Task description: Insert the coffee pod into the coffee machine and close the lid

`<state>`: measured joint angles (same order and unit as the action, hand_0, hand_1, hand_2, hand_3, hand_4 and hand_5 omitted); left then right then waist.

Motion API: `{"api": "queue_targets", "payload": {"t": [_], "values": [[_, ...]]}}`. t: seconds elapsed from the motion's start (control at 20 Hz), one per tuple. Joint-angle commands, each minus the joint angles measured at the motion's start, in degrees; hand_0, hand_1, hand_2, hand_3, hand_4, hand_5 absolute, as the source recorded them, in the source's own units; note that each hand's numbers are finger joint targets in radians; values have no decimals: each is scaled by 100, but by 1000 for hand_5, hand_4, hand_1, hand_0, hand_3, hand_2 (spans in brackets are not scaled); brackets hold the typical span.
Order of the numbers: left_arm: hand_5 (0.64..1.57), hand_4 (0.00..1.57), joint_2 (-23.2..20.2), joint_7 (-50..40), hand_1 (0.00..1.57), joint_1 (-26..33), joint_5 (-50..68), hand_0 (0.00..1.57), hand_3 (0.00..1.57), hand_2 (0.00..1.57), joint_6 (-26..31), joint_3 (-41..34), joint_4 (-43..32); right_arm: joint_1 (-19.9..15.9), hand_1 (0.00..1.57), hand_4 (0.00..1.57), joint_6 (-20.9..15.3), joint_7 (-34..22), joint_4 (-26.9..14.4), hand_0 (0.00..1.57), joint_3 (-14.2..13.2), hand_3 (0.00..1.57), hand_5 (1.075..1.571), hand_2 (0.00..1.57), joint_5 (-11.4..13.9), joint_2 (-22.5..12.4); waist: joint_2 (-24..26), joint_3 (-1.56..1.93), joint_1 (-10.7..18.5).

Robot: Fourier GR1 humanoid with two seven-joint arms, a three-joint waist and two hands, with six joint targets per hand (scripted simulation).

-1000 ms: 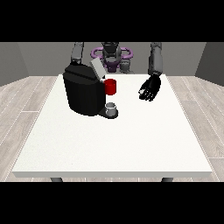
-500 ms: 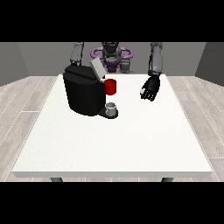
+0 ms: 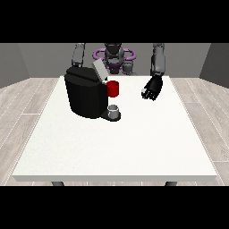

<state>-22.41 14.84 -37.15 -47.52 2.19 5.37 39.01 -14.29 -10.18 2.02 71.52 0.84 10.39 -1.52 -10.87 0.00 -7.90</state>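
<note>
The black coffee machine (image 3: 86, 96) stands on the white table (image 3: 134, 143), left of the middle. Its grey lid (image 3: 99, 70) is tilted up and open. A red part (image 3: 113, 88) juts from the machine's front. Below it, a small grey cup-shaped piece (image 3: 114, 110) sits on the machine's base. The hand at the view's right (image 3: 152, 88) hovers over the table to the right of the machine, well apart from it. Its fingers are relaxed and hold nothing. At the view's left only an arm (image 3: 78, 54) shows; its hand is hidden behind the machine.
The robot's torso (image 3: 113, 57) with a purple ring stands behind the table's far edge. Bare table top stretches in front of the machine and to its right. Wooden floor surrounds the table.
The hand at the view's right has drifted slightly up and back towards the robot. The machine and its lid look unchanged.
</note>
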Motion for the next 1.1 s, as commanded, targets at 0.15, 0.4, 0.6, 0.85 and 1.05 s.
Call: {"api": "queue_targets", "payload": {"t": [0.15, 0.4, 0.6, 0.85, 1.05], "values": [[1571, 530, 34, 285, 1447, -337, 455, 1447, 1354, 1431, 865, -320, 84, 188, 0, 0, -254, 291, -465, 0, -42, 0, 1571, 0, 197, 33, 291, 1, 191], [1571, 504, 163, -296, 1371, -850, 407, 1371, 1325, 1379, 1540, -254, 328, -58, 0, 0, -241, -140, -614, 0, -55, 0, 1571, 0, 235, 12, 743, 1, 200], [1571, 534, 461, -429, 1418, -835, 319, 1418, 1334, 1400, 1356, -282, 402, -71, 0, 0, 33, 97, -595, 0, -146, 0, 1571, 0, 17, -64, 641, 1, 33], [1571, 557, 645, -672, 1424, -1100, 246, 1424, 1341, 1404, 1592, -219, 648, -98, 0, 0, -294, 360, -777, 0, -113, 0, 1571, 0, 88, 142, 670, 2, 140], [1571, 537, 401, -772, 1416, -1502, 486, 1416, 1378, 1421, 1995, -564, 497, -51, 0, 0, 187, -118, -271, 0, 61, 0, 1571, 0, -27, 75, 939, 0, -279]]}}
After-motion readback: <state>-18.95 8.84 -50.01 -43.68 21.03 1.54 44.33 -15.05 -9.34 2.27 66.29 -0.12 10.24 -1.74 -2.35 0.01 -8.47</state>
